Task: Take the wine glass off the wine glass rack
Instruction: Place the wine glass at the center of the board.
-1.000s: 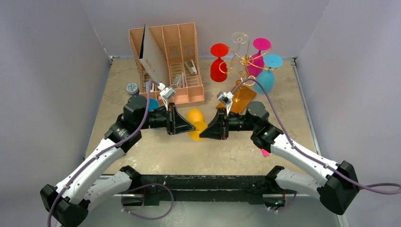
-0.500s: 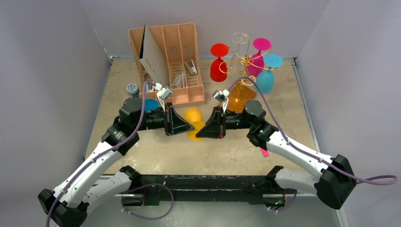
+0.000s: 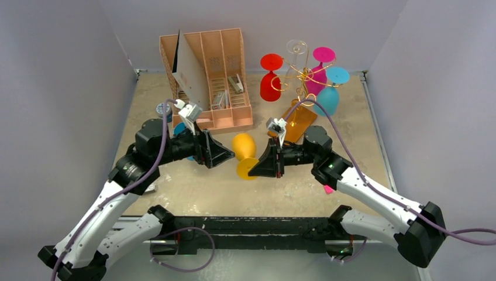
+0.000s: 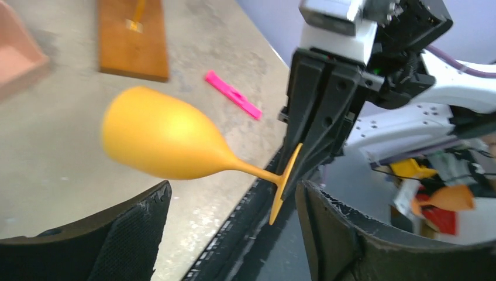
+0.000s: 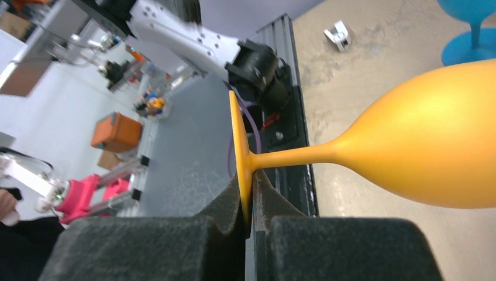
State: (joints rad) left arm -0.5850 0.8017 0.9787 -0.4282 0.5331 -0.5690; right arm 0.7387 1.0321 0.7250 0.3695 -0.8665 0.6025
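Observation:
A yellow wine glass [image 3: 244, 153] hangs on its side above the table, clear of the wine glass rack [image 3: 301, 73] of gold wire on its wooden base [image 3: 298, 120]. My right gripper [image 5: 252, 205] is shut on the glass's flat foot [image 5: 237, 146], with the bowl [image 5: 433, 158] sticking out to the side. My left gripper [image 4: 232, 193] stands open just left of the bowl [image 4: 158, 143], touching nothing. On the rack, a red glass [image 3: 269, 86], a pink glass [image 3: 316, 79] and a blue glass [image 3: 329, 99] hang upside down.
A pink-tan file organiser [image 3: 213, 82] stands at the back left, with a small round tin [image 3: 163, 109] near it. Another blue glass [image 3: 186, 130] stands by the left arm. A pink strip [image 3: 328, 189] lies near the right arm.
My left gripper has opened, let go of the yellow glass and drawn back to the left. My right gripper has closed on the foot and now carries the glass alone.

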